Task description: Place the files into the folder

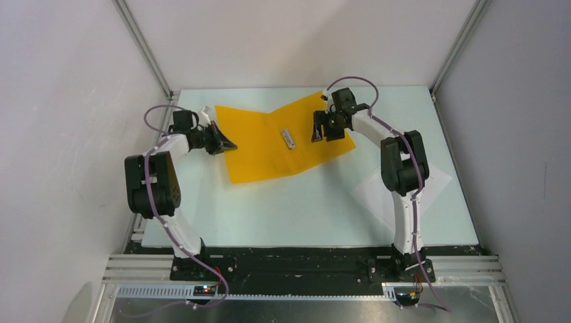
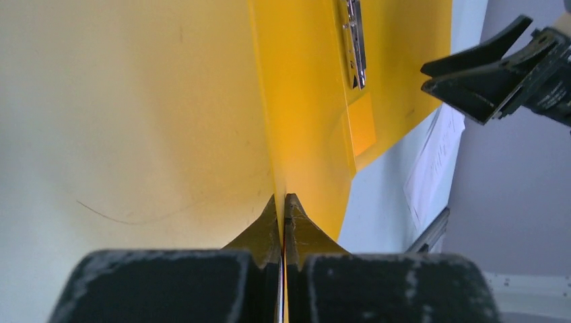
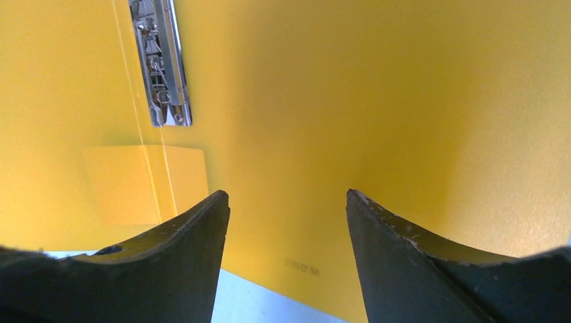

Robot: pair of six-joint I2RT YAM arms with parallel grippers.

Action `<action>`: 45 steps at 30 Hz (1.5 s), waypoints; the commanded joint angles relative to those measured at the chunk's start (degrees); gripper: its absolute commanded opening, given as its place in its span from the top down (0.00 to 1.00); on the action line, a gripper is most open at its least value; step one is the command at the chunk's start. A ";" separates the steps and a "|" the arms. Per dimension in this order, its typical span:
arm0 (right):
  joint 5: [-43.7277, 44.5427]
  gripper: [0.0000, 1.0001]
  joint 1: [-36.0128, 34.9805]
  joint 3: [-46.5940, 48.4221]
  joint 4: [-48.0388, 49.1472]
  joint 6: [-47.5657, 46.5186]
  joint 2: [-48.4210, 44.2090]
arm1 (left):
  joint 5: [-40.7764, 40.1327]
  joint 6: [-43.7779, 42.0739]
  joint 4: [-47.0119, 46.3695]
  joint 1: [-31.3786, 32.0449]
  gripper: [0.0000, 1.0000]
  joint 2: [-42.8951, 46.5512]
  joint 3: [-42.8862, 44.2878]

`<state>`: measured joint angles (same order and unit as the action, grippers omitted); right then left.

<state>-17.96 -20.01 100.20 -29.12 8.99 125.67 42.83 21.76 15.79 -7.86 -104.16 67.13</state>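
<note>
The orange-yellow folder (image 1: pixel 259 148) lies open on the table, with a metal clip (image 1: pixel 288 138) near its fold. My left gripper (image 1: pixel 225 142) is shut on the edge of the folder's left half; in the left wrist view the card (image 2: pixel 135 101) runs between the closed tips (image 2: pixel 283 198). My right gripper (image 1: pixel 323 128) is open and empty, just over the right half near its front edge. The right wrist view shows bare card (image 3: pixel 377 87) between the spread fingers (image 3: pixel 286 195). The files, white sheets (image 1: pixel 372 194), lie on the table at the right, partly under the right arm.
The metal clip also shows in the right wrist view (image 3: pixel 161 60) and the left wrist view (image 2: pixel 355 40). The right gripper's fingers (image 2: pixel 485 50) and the white sheets (image 2: pixel 434 158) show at the right of the left wrist view. Enclosure walls surround the table.
</note>
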 commanded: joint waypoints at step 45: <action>-0.54 0.40 -1.42 -5.24 0.32 -8.82 -3.80 | -30.13 5.45 14.88 23.94 0.35 -11.75 32.96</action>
<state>-18.85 -21.17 93.08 -30.11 1.21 122.19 16.12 24.05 28.53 16.01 -113.89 100.55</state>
